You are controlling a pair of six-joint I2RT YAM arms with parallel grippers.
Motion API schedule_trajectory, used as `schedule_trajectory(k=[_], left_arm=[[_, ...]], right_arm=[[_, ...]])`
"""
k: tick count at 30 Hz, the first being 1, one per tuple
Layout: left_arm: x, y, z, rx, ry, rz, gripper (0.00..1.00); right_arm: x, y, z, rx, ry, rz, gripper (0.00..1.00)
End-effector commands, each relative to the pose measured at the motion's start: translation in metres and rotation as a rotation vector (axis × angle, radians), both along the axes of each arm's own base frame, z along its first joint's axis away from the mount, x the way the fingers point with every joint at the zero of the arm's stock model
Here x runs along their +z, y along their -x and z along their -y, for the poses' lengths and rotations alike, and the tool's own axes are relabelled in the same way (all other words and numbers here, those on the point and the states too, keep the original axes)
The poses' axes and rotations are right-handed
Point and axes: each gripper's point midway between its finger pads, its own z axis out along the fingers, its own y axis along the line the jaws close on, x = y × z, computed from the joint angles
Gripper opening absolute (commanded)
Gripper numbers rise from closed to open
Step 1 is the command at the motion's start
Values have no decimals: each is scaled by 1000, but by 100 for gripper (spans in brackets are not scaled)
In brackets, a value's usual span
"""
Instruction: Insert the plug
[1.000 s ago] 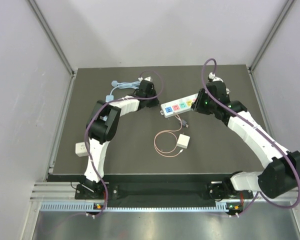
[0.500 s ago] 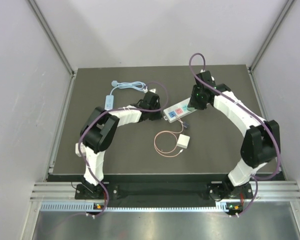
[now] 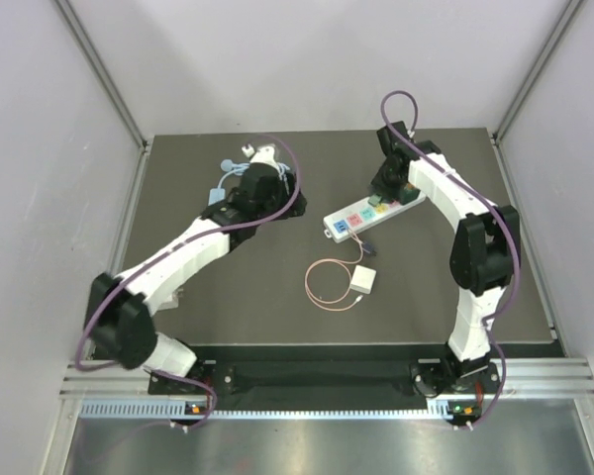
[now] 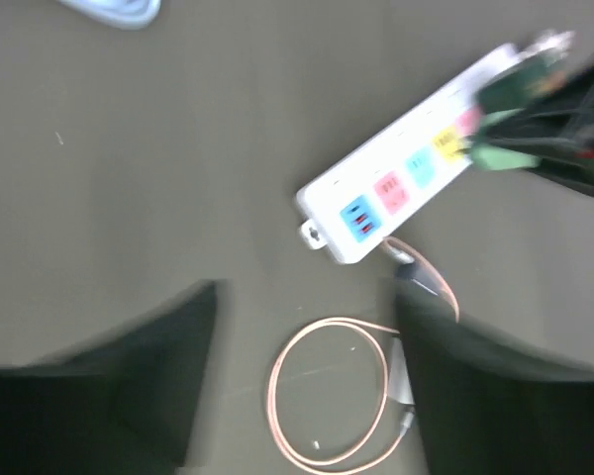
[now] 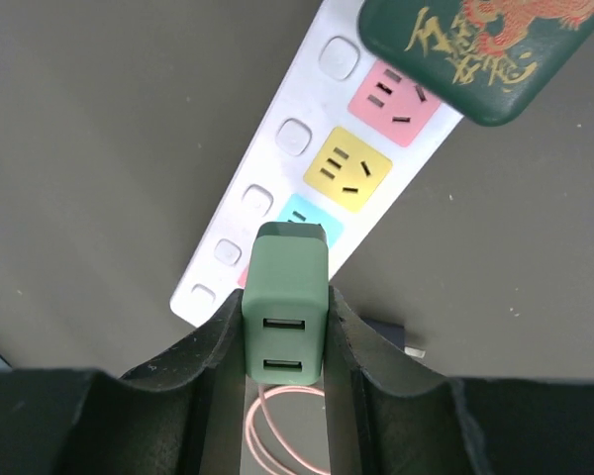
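Note:
My right gripper (image 5: 285, 341) is shut on a green two-port USB plug (image 5: 285, 297). The plug's far end sits at the light-blue socket of the white power strip (image 5: 277, 178), and its prongs are hidden. The top view shows this gripper (image 3: 384, 193) over the strip (image 3: 348, 220), which lies diagonally mid-table. My left gripper (image 3: 262, 183) hovers to the strip's left. In the left wrist view it (image 4: 305, 297) is open with nothing between the fingers, looking down on the strip (image 4: 396, 198).
A dark green plug with a gold dragon (image 5: 480, 49) occupies the strip's far end. A coiled pink cable (image 3: 327, 282) with a white adapter (image 3: 363, 281) lies just in front of the strip. A light-blue cord (image 3: 221, 178) is bundled at the back left.
My left gripper has opened and pulled back from the strip's left end toward the back left. My right gripper has come lower and moved slightly toward the back, still holding the green plug.

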Motion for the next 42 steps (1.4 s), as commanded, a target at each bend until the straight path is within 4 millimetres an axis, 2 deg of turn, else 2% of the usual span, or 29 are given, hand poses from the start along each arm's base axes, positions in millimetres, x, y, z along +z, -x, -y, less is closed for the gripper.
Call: schedule_trajectory(k=[1, 2, 3, 4, 9, 12, 16, 20, 24, 27, 32, 42], left_arm=[[40, 24, -19, -52, -29, 99, 84], [44, 27, -25, -44, -39, 109, 98], [49, 30, -32, -32, -50, 121, 98], [62, 34, -40, -16, -52, 154, 98], [86, 44, -64, 28, -88, 235, 99], [77, 48, -67, 35, -76, 245, 99], [64, 45, -67, 32, -105, 219, 99], [65, 45, -69, 40, -116, 221, 99], [66, 45, -74, 52, -130, 229, 99], [66, 45, -73, 50, -126, 230, 99], [67, 45, -74, 50, -126, 232, 98], [68, 47, -72, 39, -119, 233, 99]], right_arm=[[11, -11, 4, -128, -52, -15, 0], [10, -10, 3, -134, -56, -23, 0], [8, -11, 3, -146, -60, -32, 0], [7, -11, 3, -169, -70, -37, 0], [-2, -6, 8, -217, -72, -88, 0], [-4, -5, 8, -228, -103, -99, 0], [-2, -16, 5, -265, -151, -66, 0], [-1, -29, 2, -248, -146, -59, 0], [-14, -36, 6, -248, -109, -74, 0], [-21, -36, 10, -266, -85, -83, 0], [-19, -38, 23, -296, -56, -76, 0], [-28, -30, 33, -314, -27, -109, 0]])
